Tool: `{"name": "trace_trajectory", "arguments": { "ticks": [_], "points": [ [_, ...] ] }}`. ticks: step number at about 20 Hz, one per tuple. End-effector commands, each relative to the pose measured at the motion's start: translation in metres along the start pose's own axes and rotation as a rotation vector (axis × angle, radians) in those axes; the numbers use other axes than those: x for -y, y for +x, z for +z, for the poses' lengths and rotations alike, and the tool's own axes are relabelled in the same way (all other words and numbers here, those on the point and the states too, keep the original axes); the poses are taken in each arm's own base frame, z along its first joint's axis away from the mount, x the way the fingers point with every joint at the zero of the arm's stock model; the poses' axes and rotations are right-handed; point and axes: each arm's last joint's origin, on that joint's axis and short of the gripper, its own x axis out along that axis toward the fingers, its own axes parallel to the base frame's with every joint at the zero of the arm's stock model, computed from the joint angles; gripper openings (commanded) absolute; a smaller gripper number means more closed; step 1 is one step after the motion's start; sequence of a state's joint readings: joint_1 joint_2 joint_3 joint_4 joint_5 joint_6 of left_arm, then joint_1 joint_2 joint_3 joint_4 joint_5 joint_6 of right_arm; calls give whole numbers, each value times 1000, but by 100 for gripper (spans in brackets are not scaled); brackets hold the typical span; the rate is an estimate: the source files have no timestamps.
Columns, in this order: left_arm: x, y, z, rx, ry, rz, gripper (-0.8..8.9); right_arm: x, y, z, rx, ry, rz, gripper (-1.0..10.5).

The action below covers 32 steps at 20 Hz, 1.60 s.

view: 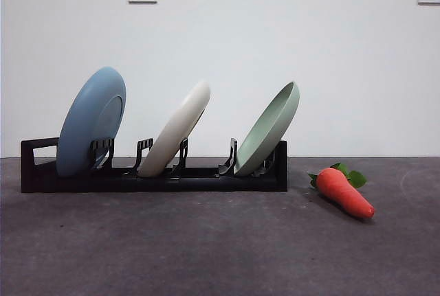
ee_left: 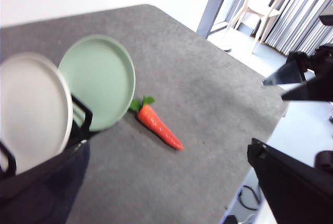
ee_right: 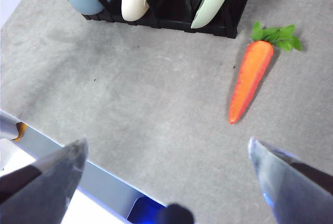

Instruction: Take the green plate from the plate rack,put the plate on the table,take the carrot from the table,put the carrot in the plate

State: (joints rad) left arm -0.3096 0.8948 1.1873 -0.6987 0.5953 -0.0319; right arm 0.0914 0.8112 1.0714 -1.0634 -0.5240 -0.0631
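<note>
Green plate (view: 269,131) racked; carrot (view: 345,192) on desk (view: 206,248).
Your wrist views alone show both grippers' fingers (ee_right: 57,169) spread open, empty; the front view shows neither.

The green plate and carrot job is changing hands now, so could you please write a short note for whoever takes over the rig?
Left end effector: open, holding nothing, up in front of the plate rack.
Right end effector: open, holding nothing, above the table in front of the rack.
Green plate: leaning in the rack's end slot nearest the carrot, beside the cream-white plate and light blue plate.
Carrot: lying on the table just off that rack end.
Done: nothing.
Left: lift plate out, set it on the table, put carrot in it.
</note>
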Motion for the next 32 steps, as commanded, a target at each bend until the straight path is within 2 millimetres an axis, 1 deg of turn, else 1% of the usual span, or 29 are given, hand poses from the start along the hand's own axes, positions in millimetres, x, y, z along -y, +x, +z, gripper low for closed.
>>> {"name": "trace_trajectory", "arguments": {
  "ticks": [1,2,4,6,9,11,14,16,19,22,25,26,27,28,30,31,32],
  "points": [
    [3,32,16,-27,37,11,597,-1,-1,-1,-5,7,0,599],
    [6,51,23,-27,62,13,596,-1,-1,-1,-11,10,0,599],
    [8,89,31,-14,99,26,595,-1,-1,-2,-17,14,0,599],
    [8,133,30,-9,123,25,593,-1,-1,-2,-18,14,-1,599],
    [2,193,17,-3,147,60,593,-1,-1,-3,-28,19,-3,599],
    [-2,228,5,5,157,75,593,-1,-1,-4,-33,22,-3,599],
    [-6,270,-11,19,175,114,593,-1,-1,-4,-34,23,-3,599],
    [-11,292,-19,5,195,133,593,-1,-1,-4,-35,24,-3,599],
    [-20,322,-28,-16,204,176,593,-1,-1,-4,-37,25,-3,599],
    [-28,346,-38,-42,219,201,593,-1,-1,-4,-37,25,-3,599],
    [-32,359,-47,-52,220,210,589,-1,-1,-4,-37,25,-3,598],
    [-34,361,-49,-59,220,229,537,-1,-1,-4,-37,24,-3,598],
    [-35,363,-52,-66,220,242,456,-1,-1,-4,-37,24,-3,598],
    [-36,365,-55,-74,219,242,398,-1,-1,-4,-37,24,-3,598],
    [-37,366,-57,-88,218,246,330,-1,-1,-4,-37,25,-3,598],
    [-37,366,-58,-94,214,250,269,-1,-1,-4,-37,25,-3,598],
    [-37,366,-59,-100,214,248,187,-1,-1,-4,-37,25,-3,598]
  ]
}}
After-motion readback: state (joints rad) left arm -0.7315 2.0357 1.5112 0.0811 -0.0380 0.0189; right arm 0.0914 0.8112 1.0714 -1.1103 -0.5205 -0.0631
